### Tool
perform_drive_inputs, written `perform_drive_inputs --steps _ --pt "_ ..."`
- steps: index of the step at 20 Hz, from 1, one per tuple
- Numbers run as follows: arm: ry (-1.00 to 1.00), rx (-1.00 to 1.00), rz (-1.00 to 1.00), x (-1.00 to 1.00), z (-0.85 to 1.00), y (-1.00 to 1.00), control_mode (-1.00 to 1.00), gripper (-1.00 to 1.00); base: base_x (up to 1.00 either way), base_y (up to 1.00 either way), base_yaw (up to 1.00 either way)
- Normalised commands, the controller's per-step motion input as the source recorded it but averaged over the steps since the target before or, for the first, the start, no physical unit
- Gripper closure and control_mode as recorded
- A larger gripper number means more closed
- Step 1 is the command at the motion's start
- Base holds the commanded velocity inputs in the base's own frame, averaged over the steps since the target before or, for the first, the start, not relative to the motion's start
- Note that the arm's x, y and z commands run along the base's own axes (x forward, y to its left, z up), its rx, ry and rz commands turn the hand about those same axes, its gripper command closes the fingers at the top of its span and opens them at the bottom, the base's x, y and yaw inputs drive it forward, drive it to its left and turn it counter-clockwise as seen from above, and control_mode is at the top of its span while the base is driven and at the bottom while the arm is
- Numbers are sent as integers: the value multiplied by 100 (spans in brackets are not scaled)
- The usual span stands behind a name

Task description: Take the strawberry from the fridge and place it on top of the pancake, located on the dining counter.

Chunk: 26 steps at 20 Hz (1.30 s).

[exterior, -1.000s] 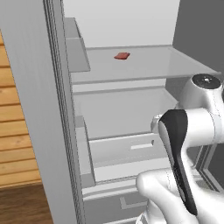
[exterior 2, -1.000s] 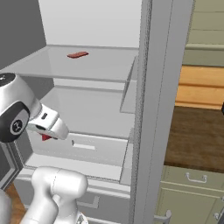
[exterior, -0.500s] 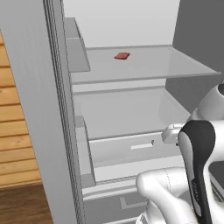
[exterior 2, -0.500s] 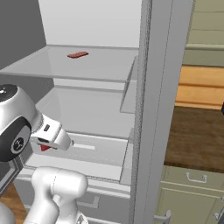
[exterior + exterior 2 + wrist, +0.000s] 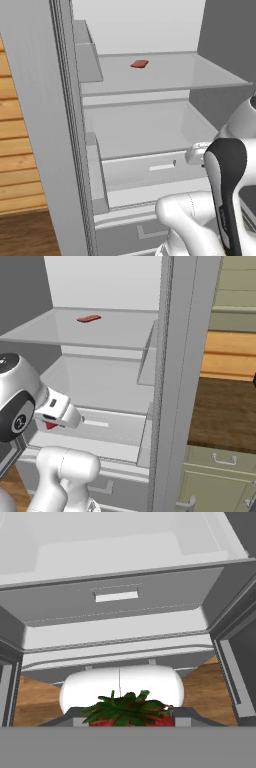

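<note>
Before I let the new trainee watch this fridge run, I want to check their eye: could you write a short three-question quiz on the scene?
1. True or false: the large bright red strawberry with green leaves sits between the fingers of the robot's hand.
2. Where does the flat dull red-brown piece lie? A) on the upper glass shelf B) in the light-grey fridge drawer C) on the wooden floor
3. Fill in: in the hand view, the hand is in front of the open tall light-grey fridge and looks toward its ____.

Key: 1 true. 2 A. 3 drawer.
</note>
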Motion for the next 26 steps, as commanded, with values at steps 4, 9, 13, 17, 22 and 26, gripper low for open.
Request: perform_drive_inputs --steps 4,9,13,17,22,26 --pt "0 0 0 0 0 0 100 100 -16 0 9" --pt "0 0 0 0 0 0 100 100 -59 1 32" --pt "0 0 0 0 0 0 100 100 -71 2 53" --pt "0 0 0 0 0 0 100 100 -69 -1 63" --pt "0 0 0 0 0 0 100 100 -51 0 77" --pt "0 0 0 0 0 0 100 100 -15 -1 97"
